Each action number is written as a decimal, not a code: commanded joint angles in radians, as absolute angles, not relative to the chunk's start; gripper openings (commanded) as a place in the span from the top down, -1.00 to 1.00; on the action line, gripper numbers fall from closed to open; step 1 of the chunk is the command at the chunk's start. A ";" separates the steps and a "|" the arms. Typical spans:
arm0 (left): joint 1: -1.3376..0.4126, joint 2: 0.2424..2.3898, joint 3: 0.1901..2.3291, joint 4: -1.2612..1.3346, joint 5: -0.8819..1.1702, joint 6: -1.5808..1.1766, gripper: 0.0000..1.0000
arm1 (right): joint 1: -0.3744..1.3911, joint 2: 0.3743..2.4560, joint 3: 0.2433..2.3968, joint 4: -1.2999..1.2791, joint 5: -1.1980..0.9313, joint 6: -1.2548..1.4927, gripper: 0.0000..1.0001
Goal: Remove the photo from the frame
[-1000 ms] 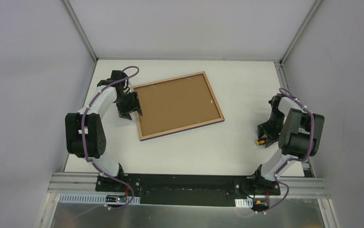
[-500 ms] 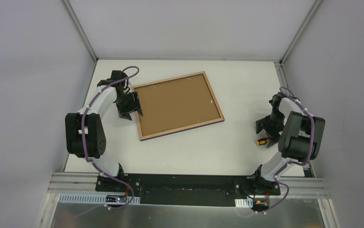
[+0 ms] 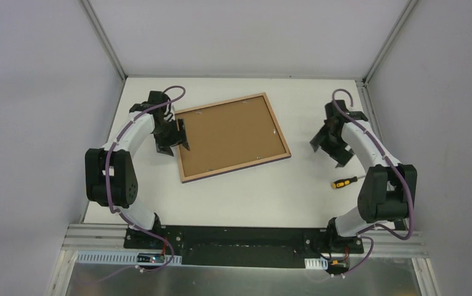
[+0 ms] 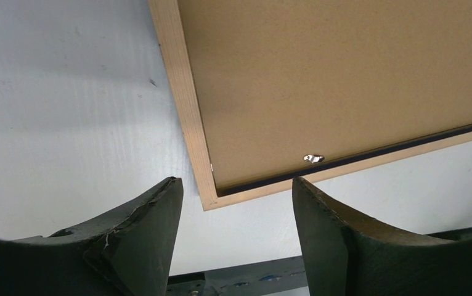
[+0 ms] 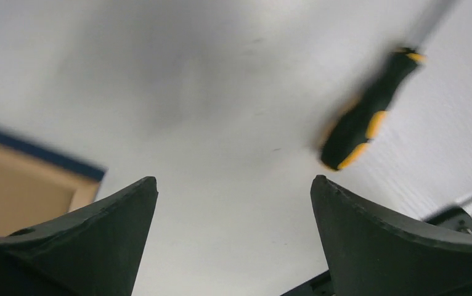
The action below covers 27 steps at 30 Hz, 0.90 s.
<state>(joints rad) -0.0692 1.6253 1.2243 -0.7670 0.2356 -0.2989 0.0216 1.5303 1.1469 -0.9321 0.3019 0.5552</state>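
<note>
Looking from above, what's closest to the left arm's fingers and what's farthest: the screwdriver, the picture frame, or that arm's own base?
1. The frame, right beside the left fingers.
2. The left arm's base, at the table's near edge.
3. The screwdriver, far across on the right.

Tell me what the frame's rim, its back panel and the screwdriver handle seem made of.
Light rim of the rectangular picture frame: probably unfinished wood, faint grain, matte. Brown backing board: likely hardboard, uniform, dull. Black-and-yellow screwdriver handle: plastic or rubber perhaps; blurred.
</note>
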 commanded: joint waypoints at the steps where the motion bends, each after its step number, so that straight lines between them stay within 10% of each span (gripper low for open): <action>1: -0.116 1.576 1.264 -0.789 0.263 -0.277 -0.33 | 0.208 1.520 1.222 -0.816 0.102 0.401 -0.98; 7: -0.216 1.559 1.274 -0.782 0.297 -0.241 -0.33 | 0.411 1.537 1.210 -0.634 -0.250 0.324 -0.98; 19: -0.169 1.494 1.208 -0.739 0.284 -0.327 -0.37 | 0.961 1.709 1.331 -0.549 0.132 -0.217 -0.98; 27: -0.129 1.503 1.182 -0.739 0.404 -0.334 -0.38 | 0.800 1.860 1.548 -0.753 0.123 0.225 -0.98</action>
<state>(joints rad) -0.1226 1.5311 1.1946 -0.7380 0.3252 -0.3317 0.9298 1.9007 1.5356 -0.6750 0.0978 -0.0013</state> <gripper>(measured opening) 0.686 0.991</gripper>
